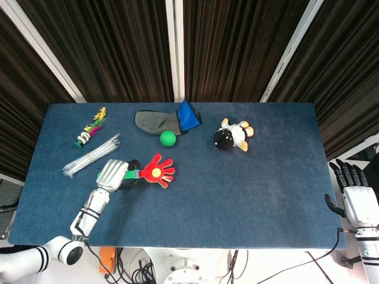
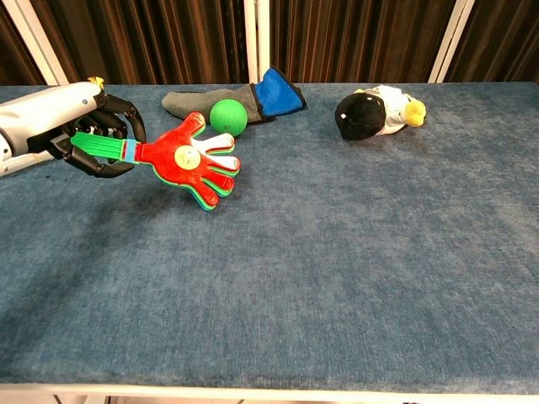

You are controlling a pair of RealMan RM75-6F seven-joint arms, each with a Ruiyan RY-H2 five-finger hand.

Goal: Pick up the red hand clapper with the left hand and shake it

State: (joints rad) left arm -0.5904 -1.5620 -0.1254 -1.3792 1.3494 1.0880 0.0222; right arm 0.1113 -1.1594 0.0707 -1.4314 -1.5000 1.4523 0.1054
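While the left hand (image 2: pixel 80 135) grips the green handle of the red clapper (image 2: pixel 187 160), the toy hangs clear of the table (image 2: pixel 337 278) near its left edge, just in front of the green ball (image 2: pixel 227 117); pickup looks done, shaking remains; the right hand (image 1: pixel 355 198) waits off the right edge, fingers extended and holding nothing.
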